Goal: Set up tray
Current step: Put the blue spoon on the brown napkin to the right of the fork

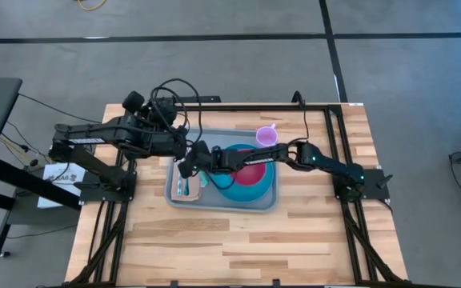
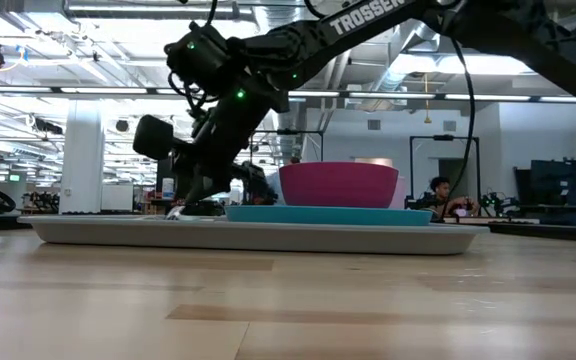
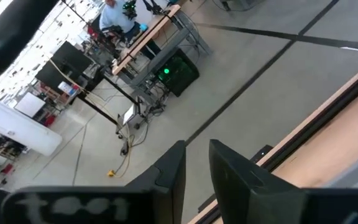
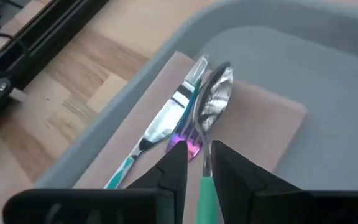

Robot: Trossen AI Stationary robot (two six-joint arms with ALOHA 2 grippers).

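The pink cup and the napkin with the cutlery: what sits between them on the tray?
In the high view, the blue plate carrying a magenta bowl lies between the pink cup and the napkin, with the right arm reaching across above them.

A large pale grey-blue rectangular plastic tray [image 4: 328,93] has a smooth, faintly satin surface. It sits on a light butcher-block wooden table [image 1: 238,240] with visible grain and a soft sheen. Inside the tray lies a small pinkish-beige rectangular napkin [image 4: 272,118], matt and slightly fibrous, like paper or cloth. On the napkin rest a shiny metal knife [image 4: 166,121] and a shiny metal spoon [image 4: 215,93], both mirror-bright, with smooth teal plastic handles. A magenta plastic bowl [image 2: 338,184] looks smooth and matt.
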